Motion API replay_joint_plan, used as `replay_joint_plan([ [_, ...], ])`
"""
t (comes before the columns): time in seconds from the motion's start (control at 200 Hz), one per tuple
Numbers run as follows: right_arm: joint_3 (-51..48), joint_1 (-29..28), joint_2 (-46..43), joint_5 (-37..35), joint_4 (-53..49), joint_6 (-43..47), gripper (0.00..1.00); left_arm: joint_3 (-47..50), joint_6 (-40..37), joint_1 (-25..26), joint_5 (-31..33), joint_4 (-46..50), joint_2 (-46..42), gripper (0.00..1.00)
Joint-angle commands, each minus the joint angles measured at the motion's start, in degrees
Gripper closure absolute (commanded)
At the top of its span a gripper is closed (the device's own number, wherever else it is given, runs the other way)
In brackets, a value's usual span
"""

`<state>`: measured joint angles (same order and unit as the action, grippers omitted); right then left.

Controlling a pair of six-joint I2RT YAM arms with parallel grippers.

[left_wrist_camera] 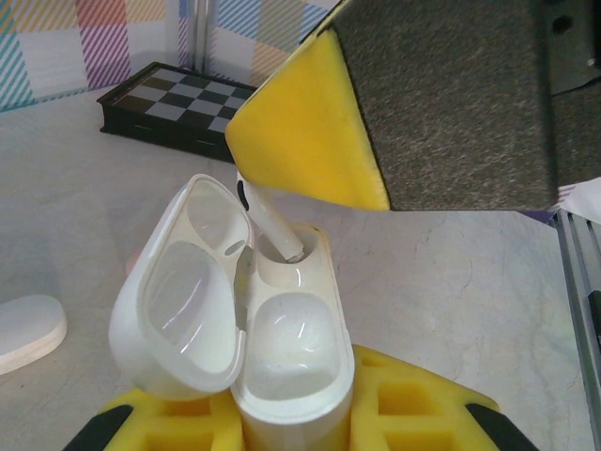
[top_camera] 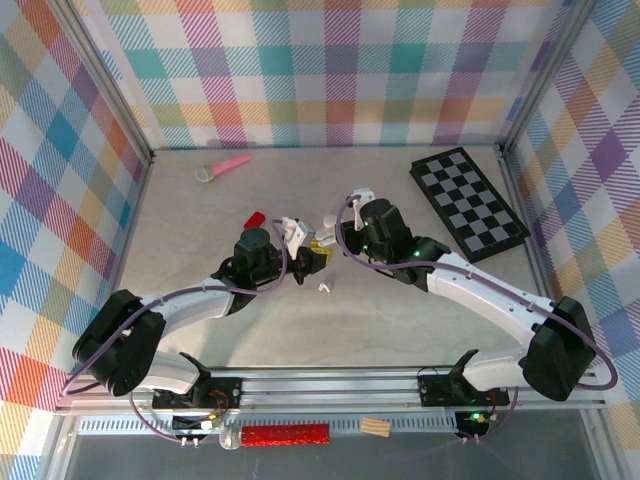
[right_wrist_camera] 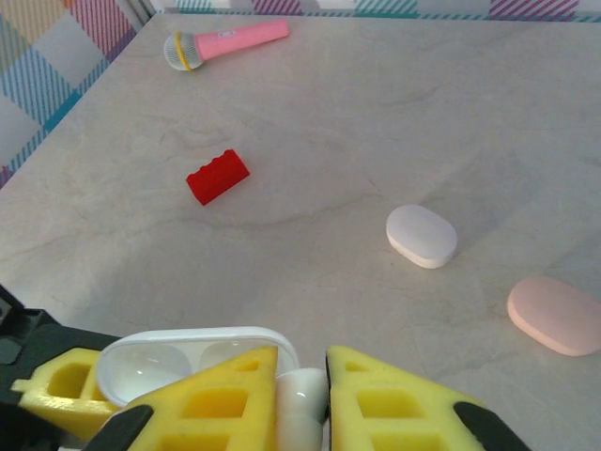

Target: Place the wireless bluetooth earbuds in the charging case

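Note:
My left gripper (left_wrist_camera: 291, 423) is shut on the white charging case (left_wrist_camera: 293, 362), which stands upright between its yellow pads with the lid (left_wrist_camera: 183, 310) swung open to the left. Its near socket is empty. A white earbud (left_wrist_camera: 270, 224) has its stem tip in the far socket, tilted. My right gripper (right_wrist_camera: 300, 406) is shut on that earbud (right_wrist_camera: 302, 393), just above the case's far socket. In the top view the two grippers meet at mid-table, left (top_camera: 300, 264) and right (top_camera: 326, 246). Another small white earbud (top_camera: 323, 288) lies on the table just in front of them.
A white pebble-shaped case (right_wrist_camera: 422, 235) and a pink one (right_wrist_camera: 556, 315) lie beyond the grippers. A red brick (right_wrist_camera: 217, 176) and a pink toy microphone (right_wrist_camera: 225, 42) lie farther back left. A folded chessboard (top_camera: 467, 202) sits at the back right.

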<state>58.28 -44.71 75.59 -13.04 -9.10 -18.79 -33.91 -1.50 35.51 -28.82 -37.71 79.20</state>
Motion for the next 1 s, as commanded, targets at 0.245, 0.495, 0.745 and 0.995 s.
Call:
replay_joint_plan([
  [0.245,-0.87,-0.29,-1.05,2.05,-0.43,2.68,0.8,-0.37,0.09,0.44,0.24,-2.28,-1.94,1.0],
  [0.495,-1.5,-0.25,-2.54,4.48,-0.89,1.78,0.76,-0.63,0.18,0.35,0.52,-2.45,-1.33,1.0],
  [0.745,-0.93,-0.28,-3.69,5.07,-1.1,0.23,0.64,-1.07,0.44,0.27,-0.05,-2.98,-0.54,1.0],
  [0.995,-1.08,0.51,-6.42,5.24,-1.92,-3.88,0.49,-0.86,0.6,-0.02,-0.79,-3.95,-0.36,1.0],
])
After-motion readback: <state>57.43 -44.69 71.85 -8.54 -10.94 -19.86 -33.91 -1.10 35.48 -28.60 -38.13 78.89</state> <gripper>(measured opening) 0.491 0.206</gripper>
